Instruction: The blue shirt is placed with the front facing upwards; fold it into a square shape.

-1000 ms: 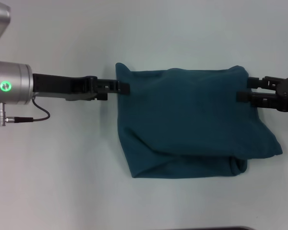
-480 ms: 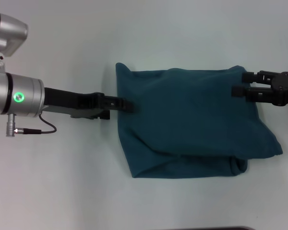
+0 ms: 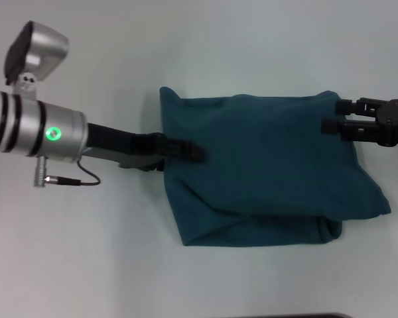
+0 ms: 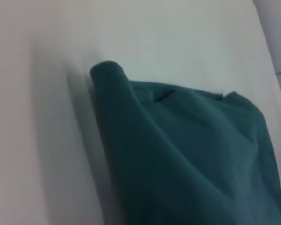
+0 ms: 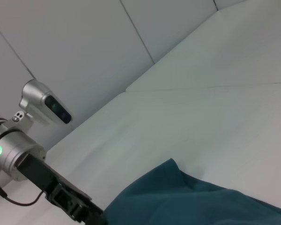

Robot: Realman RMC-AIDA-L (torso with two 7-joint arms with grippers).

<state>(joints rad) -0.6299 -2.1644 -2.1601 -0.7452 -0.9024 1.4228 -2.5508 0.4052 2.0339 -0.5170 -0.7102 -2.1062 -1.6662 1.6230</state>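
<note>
The blue shirt (image 3: 265,172) lies folded in a rough rectangle in the middle of the table, plain teal side up, with no lettering showing. A lower layer sticks out along its near edge and at its right corner. My left gripper (image 3: 194,152) reaches in from the left and rests over the shirt's left part. My right gripper (image 3: 335,114) stands open at the shirt's far right edge, its two fingers apart. The left wrist view shows the shirt (image 4: 187,159) with a rounded fold corner. The right wrist view shows the shirt (image 5: 196,201) and my left gripper (image 5: 86,213) beyond it.
The shirt lies on a pale white table (image 3: 86,252). A thin black cable (image 3: 79,177) hangs under the left wrist. A dark strip (image 3: 292,316) runs along the table's near edge. Pale wall panels (image 5: 84,47) stand behind the table.
My left arm has pushed rightward, its gripper going from the shirt's left edge to over the cloth. My right gripper shifted slightly, then held still. The shirt's outline looks unchanged.
</note>
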